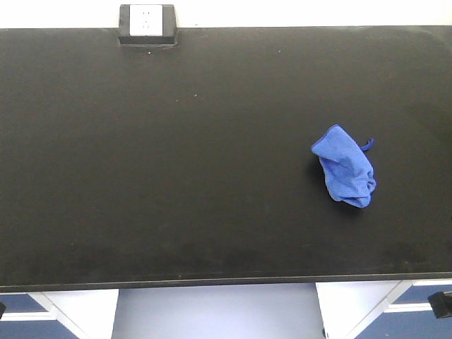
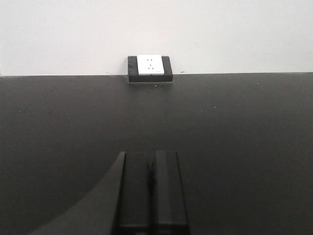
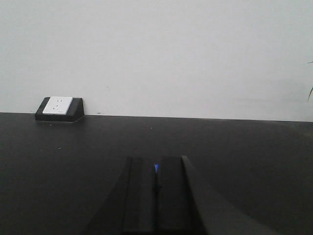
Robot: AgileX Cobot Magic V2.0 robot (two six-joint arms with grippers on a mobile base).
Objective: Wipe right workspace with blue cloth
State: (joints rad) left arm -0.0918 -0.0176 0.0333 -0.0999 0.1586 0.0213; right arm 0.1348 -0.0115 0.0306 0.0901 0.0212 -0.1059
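The blue cloth (image 1: 345, 167) lies crumpled on the right half of the black tabletop (image 1: 176, 162), with no gripper touching it. In the right wrist view only a tiny blue sliver (image 3: 156, 168) shows through the slit between the fingers. My right gripper (image 3: 156, 159) is shut and empty, low over the table's near side. My left gripper (image 2: 152, 154) is shut and empty, also low over the table and pointing at the back wall. In the front view a small black part (image 1: 441, 304) of the right arm shows at the bottom right edge.
A black box with a white power socket (image 1: 147, 25) sits at the table's back edge, left of centre; it also shows in the left wrist view (image 2: 150, 68) and the right wrist view (image 3: 59, 108). A white wall stands behind the table. White and blue cabinets (image 1: 374, 311) are below the front edge.
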